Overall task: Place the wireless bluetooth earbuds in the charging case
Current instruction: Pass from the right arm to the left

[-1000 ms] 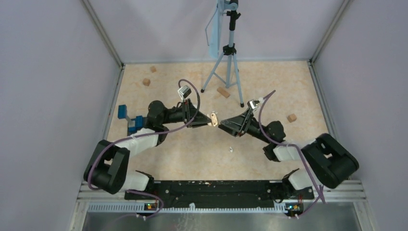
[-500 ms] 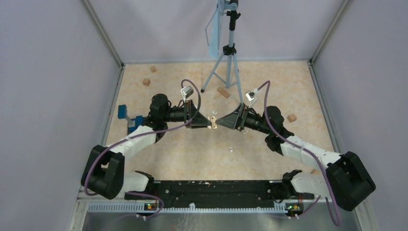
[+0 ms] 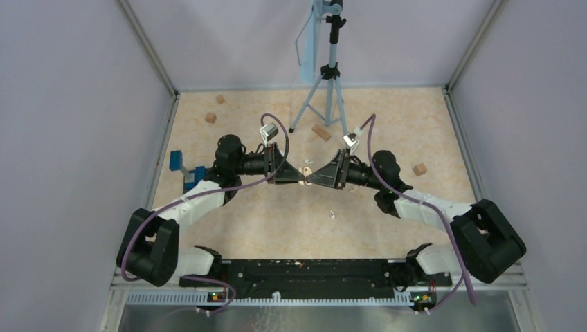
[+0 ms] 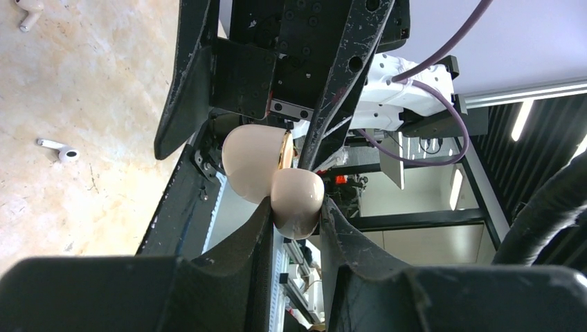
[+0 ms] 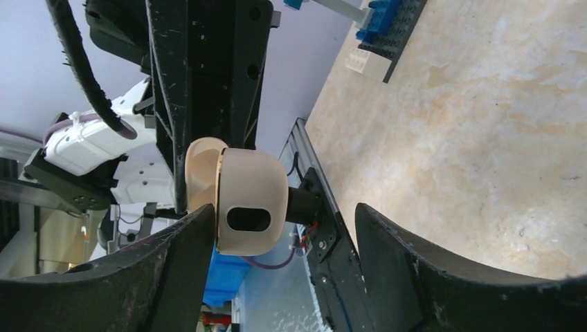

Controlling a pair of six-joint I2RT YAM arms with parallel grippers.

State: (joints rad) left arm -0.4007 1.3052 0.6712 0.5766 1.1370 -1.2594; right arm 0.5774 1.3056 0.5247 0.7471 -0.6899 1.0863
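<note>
The beige charging case (image 3: 305, 172) hangs in mid-air over the middle of the table with its lid hinged open. My left gripper (image 3: 298, 176) is shut on its lid. My right gripper (image 3: 311, 178) faces it from the right and is open. One right finger (image 5: 176, 259) lies against the case (image 5: 250, 200), while a wide gap separates the case from the other finger. Two white earbuds lie on the table, one (image 4: 59, 151) near and another (image 4: 26, 10) further off. The top view shows an earbud (image 3: 331, 214) in front of the grippers.
A tripod (image 3: 325, 90) stands at the back centre. Tan wooden blocks lie scattered around: (image 3: 320, 131), (image 3: 419, 169), (image 3: 210, 117). A blue fixture (image 3: 185, 170) sits at the left edge. Grey walls close in three sides.
My right arm has swung left and brought its open jaws around the case. My left arm lifted slightly early on, then held still with the case.
</note>
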